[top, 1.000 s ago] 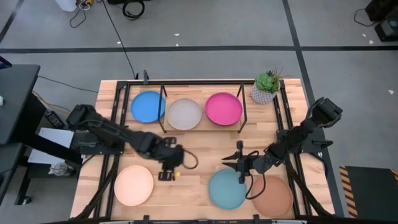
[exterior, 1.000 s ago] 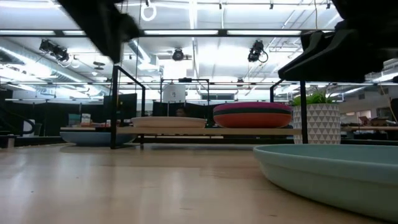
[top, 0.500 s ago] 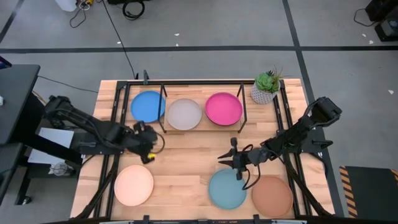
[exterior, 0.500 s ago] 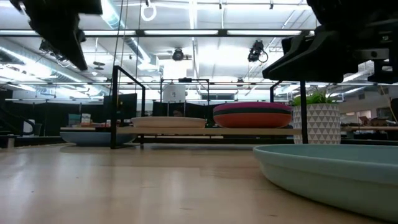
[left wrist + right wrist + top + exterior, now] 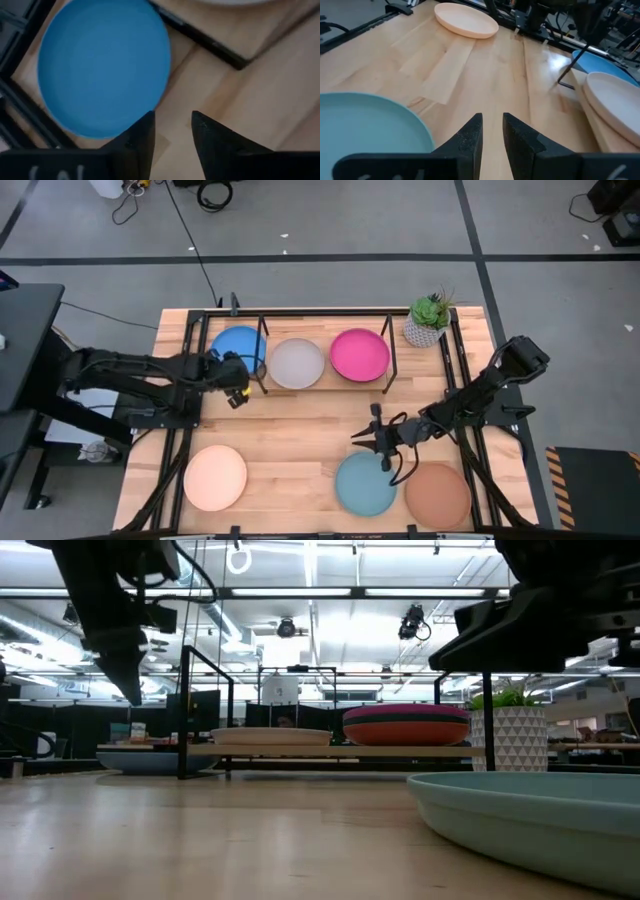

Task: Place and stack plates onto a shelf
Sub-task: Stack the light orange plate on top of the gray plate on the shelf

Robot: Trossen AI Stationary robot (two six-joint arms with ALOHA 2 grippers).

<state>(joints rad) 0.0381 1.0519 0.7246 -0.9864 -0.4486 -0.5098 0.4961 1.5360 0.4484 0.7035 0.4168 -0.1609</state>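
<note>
A blue plate [image 5: 237, 350] lies flat on the wood at the shelf's [image 5: 325, 380] left end. On the shelf rest a grey plate [image 5: 297, 363] and a magenta plate [image 5: 360, 354], which tops a small stack [image 5: 405, 725]. A cream plate [image 5: 215, 477], a light teal plate [image 5: 365, 483] and a terracotta plate [image 5: 437, 495] lie near the front edge. My left gripper [image 5: 172, 116] hangs open just at the blue plate's [image 5: 105, 65] near rim, pointing steeply down, nothing between its fingers. My right gripper [image 5: 491, 120] hovers open over the far rim of the light teal plate [image 5: 365, 125].
A potted plant [image 5: 428, 320] in a white pot stands at the far right corner, beside the shelf. Black frame rails run along both sides of the table [image 5: 300, 430]. Bare wood lies between the shelf and the front plates.
My left gripper has travelled from the middle of the table toward the left and far edges, ending beside the blue plate, and has turned at the wrist on the way. No plate has moved.
</note>
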